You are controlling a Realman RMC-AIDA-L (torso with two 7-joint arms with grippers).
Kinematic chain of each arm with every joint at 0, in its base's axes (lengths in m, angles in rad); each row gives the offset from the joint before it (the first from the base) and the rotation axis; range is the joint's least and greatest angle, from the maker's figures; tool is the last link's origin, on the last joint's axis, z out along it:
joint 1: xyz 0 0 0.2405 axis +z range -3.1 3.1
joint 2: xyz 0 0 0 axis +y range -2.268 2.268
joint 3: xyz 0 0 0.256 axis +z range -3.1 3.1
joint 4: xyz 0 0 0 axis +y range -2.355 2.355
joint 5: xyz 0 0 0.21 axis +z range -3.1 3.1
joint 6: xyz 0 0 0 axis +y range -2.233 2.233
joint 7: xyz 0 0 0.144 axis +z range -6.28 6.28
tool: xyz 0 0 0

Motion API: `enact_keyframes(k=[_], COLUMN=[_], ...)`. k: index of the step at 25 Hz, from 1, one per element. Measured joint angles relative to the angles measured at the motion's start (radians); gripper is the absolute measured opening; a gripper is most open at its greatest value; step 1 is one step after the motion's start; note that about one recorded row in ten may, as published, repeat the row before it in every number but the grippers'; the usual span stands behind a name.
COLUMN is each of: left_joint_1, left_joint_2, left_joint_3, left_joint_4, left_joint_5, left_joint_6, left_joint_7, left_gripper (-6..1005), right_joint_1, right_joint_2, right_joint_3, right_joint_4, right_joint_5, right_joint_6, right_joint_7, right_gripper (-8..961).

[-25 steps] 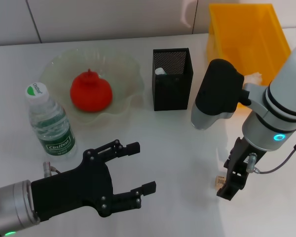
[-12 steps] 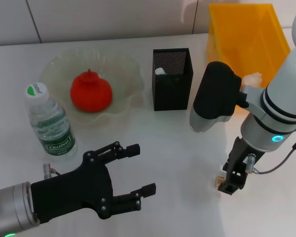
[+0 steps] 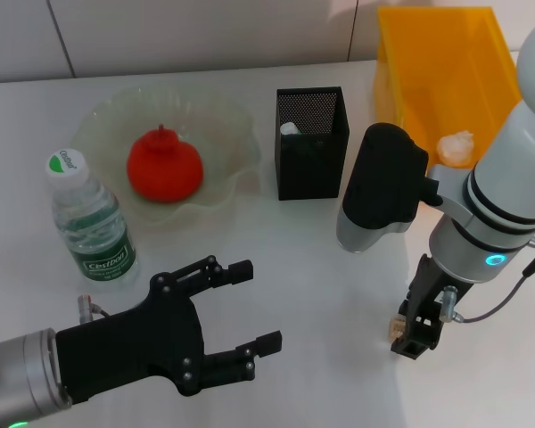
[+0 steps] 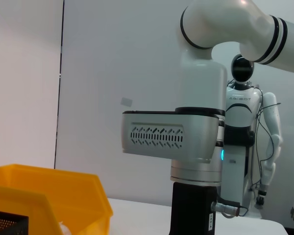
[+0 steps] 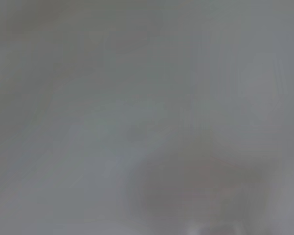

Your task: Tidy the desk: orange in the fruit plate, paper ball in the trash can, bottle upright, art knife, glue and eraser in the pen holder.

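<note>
The orange (image 3: 165, 168) lies in the glass fruit plate (image 3: 223, 116). Left of the plate, the bottle (image 3: 89, 223) stands upright. A white-topped item (image 3: 290, 128) shows inside the black mesh pen holder (image 3: 312, 169); I cannot tell what it is. The paper ball (image 3: 455, 147) rests in the yellow trash can (image 3: 446, 62). My right gripper (image 3: 415, 337) points straight down at the table, right beside a small tan eraser (image 3: 395, 328). Near the front left, my left gripper (image 3: 257, 305) hovers open and empty. The art knife is out of view.
My right arm's grey and black forearm housing (image 3: 379, 192) hangs just right of the pen holder. In the left wrist view the right arm (image 4: 196, 142) stands beside the trash can (image 4: 49, 196). The right wrist view is an even grey blur.
My right arm's forearm housing has swung a little left and toward the front, uncovering the paper ball. The right gripper stays down by the eraser. The left arm has not moved.
</note>
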Motion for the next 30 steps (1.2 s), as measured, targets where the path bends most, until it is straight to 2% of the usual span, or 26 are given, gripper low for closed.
enact_keyframes(k=[3,16,20,23,30], left_joint_1=[0.000,-0.002,-0.001,-0.001,0.000], left_joint_2=[0.000,-0.002,-0.002,-0.002,-0.002], left_joint_3=[0.000,0.000,0.000,0.000,0.000], left_joint_4=[0.000,0.000,0.000,0.000,0.000], left_joint_5=[0.000,0.000,0.000,0.000,0.000], left_joint_6=[0.000,0.000,0.003,0.006,0.014], left_joint_7=[0.000,0.000,0.000,0.000,0.000], left_gripper=[802,802,802,802,801], right_joint_1=[-0.001,-0.002,-0.015,-0.027,-0.030], right_joint_2=[0.000,-0.002,-0.002,-0.001,-0.007], right_joint_3=[0.000,0.000,0.018,0.082,0.391], right_joint_4=[0.002,0.023,-0.024,-0.104,-0.336], right_joint_5=[0.000,0.005,0.010,0.014,0.144], right_joint_6=[0.003,0.020,0.017,-0.002,-0.024], right_joint_7=[0.001,-0.002,-0.001,0.002,-0.005], right_gripper=[486,289,264,273,292])
